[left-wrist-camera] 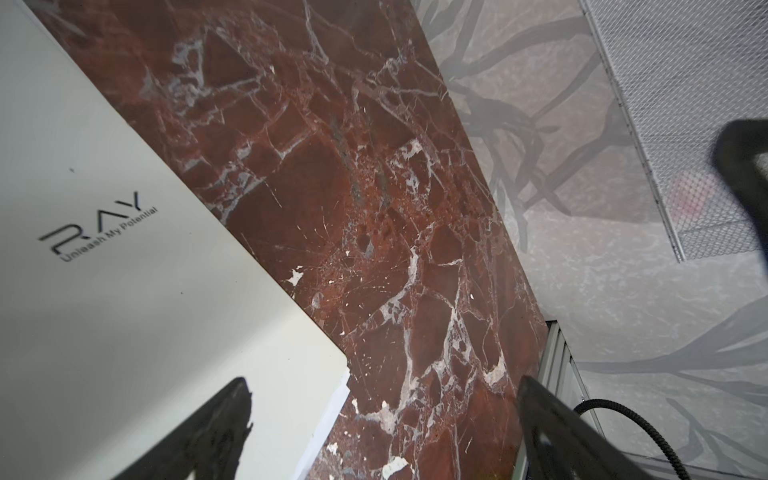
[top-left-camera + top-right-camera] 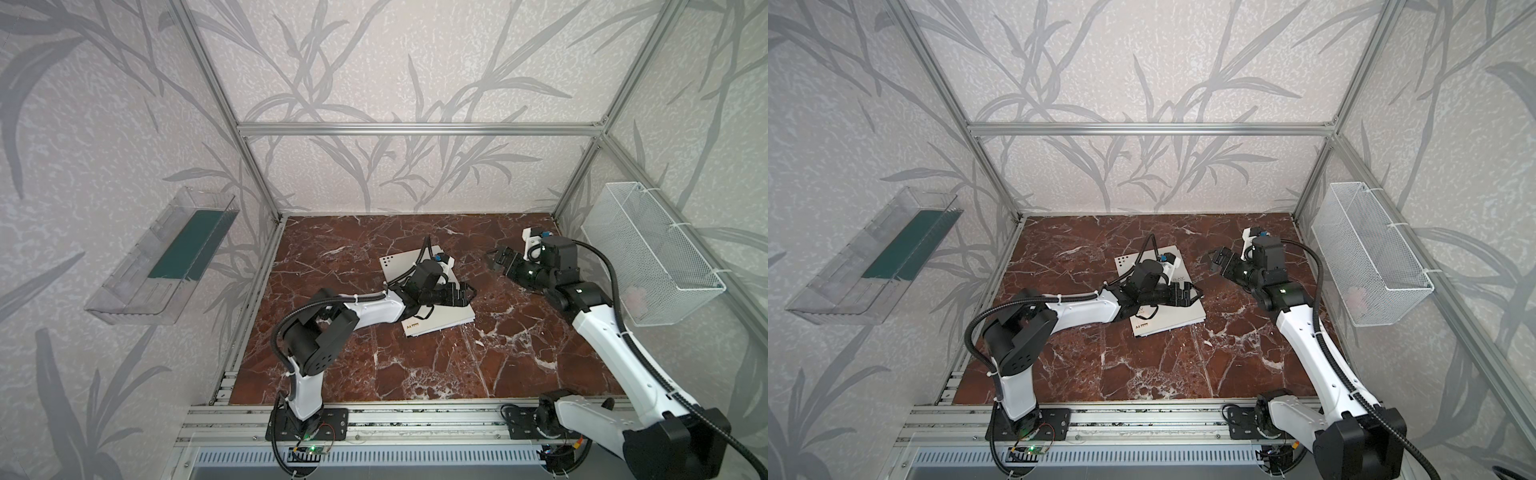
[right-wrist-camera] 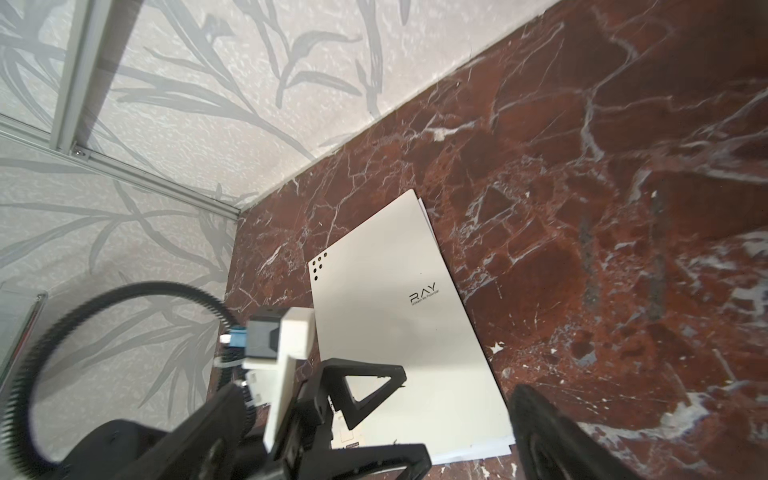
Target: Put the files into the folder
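**Shut on the marble, paper edges peeping out**

Printed in black on the off-white cover of the folder (image 1: 104, 291): "RAY", and beneath it in smaller letters "Unleash My Potential". Near the cover's near left corner, in both top views, "A4" beside a line of print too small to read. At the far left corner, a cluster of black dots (image 3: 318, 268).

Lies closed and flat near the middle of the red-brown marble tabletop (image 2: 415, 374), askew to its edges. Along the cover's edges, thin white slivers of the files (image 1: 338, 395), tucked inside with their print hidden.

Over the folder's right side, the left gripper (image 2: 466, 293), jaws wide apart and clasping nothing. In its wrist view, one finger (image 1: 224, 424) above the cover's corner and its mate above bare marble. Not touching the cover. Together with the arm and wrist camera behind it, hides the folder's middle in both top views.

To the right, apart from the folder, the right gripper (image 2: 496, 259), above the marble, jaws likewise spread and empty, pointing towards the folder.

On the left wall, a clear plastic tray (image 2: 133, 274) with a green base. On the right wall, a white wire mesh basket (image 2: 665, 266) with something pale pink, blurred, at its bottom. Behind everything, grey leaf-pattern wallpaper and an aluminium frame (image 2: 415, 129).
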